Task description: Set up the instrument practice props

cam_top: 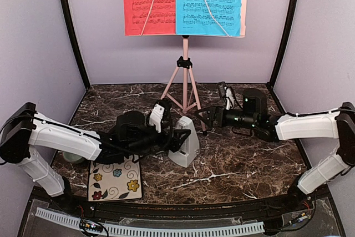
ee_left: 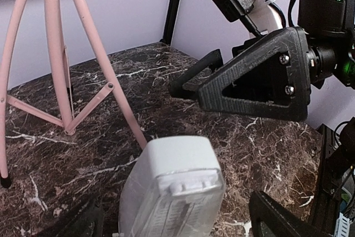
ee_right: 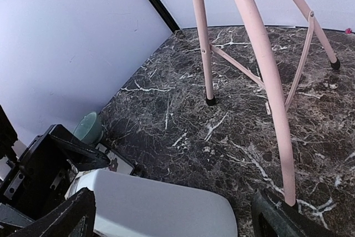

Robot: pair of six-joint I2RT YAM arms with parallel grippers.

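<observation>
The pale pink tripod music stand (cam_top: 184, 76) stands at the back with the red sheet (cam_top: 148, 3) and the blue sheet (cam_top: 209, 3) side by side on its desk. The small white pyramid metronome (cam_top: 188, 151) stands upright on the marble in front of it. My left gripper (cam_top: 181, 139) is open, its jaws on either side of the metronome (ee_left: 169, 181) with small gaps. My right gripper (cam_top: 206, 118) is open and empty, just right of the metronome (ee_right: 144, 203) and close to a tripod leg (ee_right: 266, 87).
A small pale green bowl (cam_top: 72, 157) sits under my left arm at the left. A floral tile (cam_top: 115, 178) lies at the front left. Purple walls enclose the marble table (cam_top: 244, 165). The tripod legs (ee_left: 83, 54) spread across the back centre.
</observation>
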